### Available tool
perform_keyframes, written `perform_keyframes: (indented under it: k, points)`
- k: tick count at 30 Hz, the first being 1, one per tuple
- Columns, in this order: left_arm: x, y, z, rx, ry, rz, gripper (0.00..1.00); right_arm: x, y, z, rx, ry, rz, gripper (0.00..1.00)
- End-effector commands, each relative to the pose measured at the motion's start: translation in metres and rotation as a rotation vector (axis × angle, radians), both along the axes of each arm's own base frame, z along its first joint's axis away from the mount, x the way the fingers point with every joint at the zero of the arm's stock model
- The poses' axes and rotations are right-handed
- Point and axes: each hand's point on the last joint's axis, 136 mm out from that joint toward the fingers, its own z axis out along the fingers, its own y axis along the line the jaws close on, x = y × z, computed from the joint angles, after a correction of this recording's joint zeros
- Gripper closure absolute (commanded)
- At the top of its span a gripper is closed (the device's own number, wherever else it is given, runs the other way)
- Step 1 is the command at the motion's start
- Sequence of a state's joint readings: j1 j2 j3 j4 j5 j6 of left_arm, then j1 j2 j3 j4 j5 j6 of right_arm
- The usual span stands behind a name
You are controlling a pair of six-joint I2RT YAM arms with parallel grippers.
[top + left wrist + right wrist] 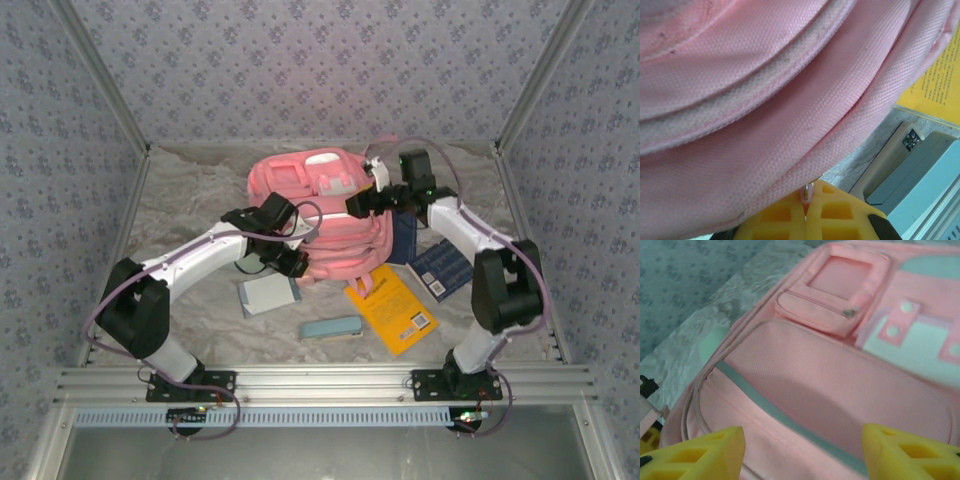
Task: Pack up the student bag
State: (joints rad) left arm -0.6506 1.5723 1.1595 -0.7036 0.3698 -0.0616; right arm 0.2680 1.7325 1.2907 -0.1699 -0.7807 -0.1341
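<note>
The bag lies flat mid-table, between the two grippers; the left gripper is pressed against its near-left edge, fingers shut tight together, with a small pink-and-gold zip tab pinched at their tips; pink cloth and a piped seam sit right above and ahead of those fingers. To that gripper's right, seen from its wrist, lie a yellow book and a pale blue case; just to the near side of the gripper lies a grey notebook.

The right gripper hangs over the bag's far-right part, jaws spread wide, nothing between them; I cannot tell if the fingers touch the cloth. Straight ahead of it lies the big front pocket with a grey strip across it; farther ahead, a small zip pocket; off to its right, a white patch with pink tabs. Behind that arm's wrist, near its elbow, lies a blue book, touching the yellow book's far corner.
</note>
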Motion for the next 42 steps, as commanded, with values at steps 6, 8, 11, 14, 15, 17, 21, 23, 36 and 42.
perform_keyframes:
  k: [6, 8, 11, 14, 15, 17, 21, 23, 36, 42]
  points:
    - [0.006, 0.0, 0.013, -0.021, -0.028, 0.003, 1.0, -0.022, 0.022, 0.0, 0.075, 0.045, 0.336, 0.32]
    - [0.007, 0.001, 0.013, -0.019, -0.029, 0.005, 1.0, -0.026, 0.029, -0.012, 0.065, 0.068, 0.35, 0.32]
    - [0.007, 0.0, 0.014, -0.022, -0.03, 0.004, 1.0, -0.018, 0.036, -0.04, -0.04, 0.067, 0.308, 0.32]
    - [0.006, 0.001, 0.017, -0.025, -0.033, 0.004, 1.0, -0.011, 0.039, -0.059, -0.099, 0.095, 0.285, 0.32]
    - [0.006, 0.001, 0.017, -0.025, -0.037, 0.003, 1.0, -0.012, 0.041, -0.064, -0.119, 0.098, 0.288, 0.32]
    - [0.006, 0.002, 0.017, -0.025, -0.04, 0.005, 1.0, -0.016, 0.045, -0.069, -0.131, 0.099, 0.312, 0.32]
    - [0.006, 0.004, 0.017, -0.022, -0.043, 0.01, 1.0, -0.036, 0.054, -0.069, -0.103, 0.12, 0.391, 0.37]
    - [0.008, 0.005, 0.018, -0.021, -0.045, 0.016, 1.0, -0.044, 0.056, -0.065, -0.068, 0.131, 0.417, 0.43]
    - [0.012, 0.008, 0.026, -0.026, -0.059, 0.039, 1.0, -0.043, 0.065, -0.035, -0.032, 0.038, 0.399, 1.0]
    - [0.006, 0.009, 0.029, -0.047, -0.031, 0.061, 1.0, -0.02, 0.072, -0.016, -0.006, 0.031, 0.233, 1.0]
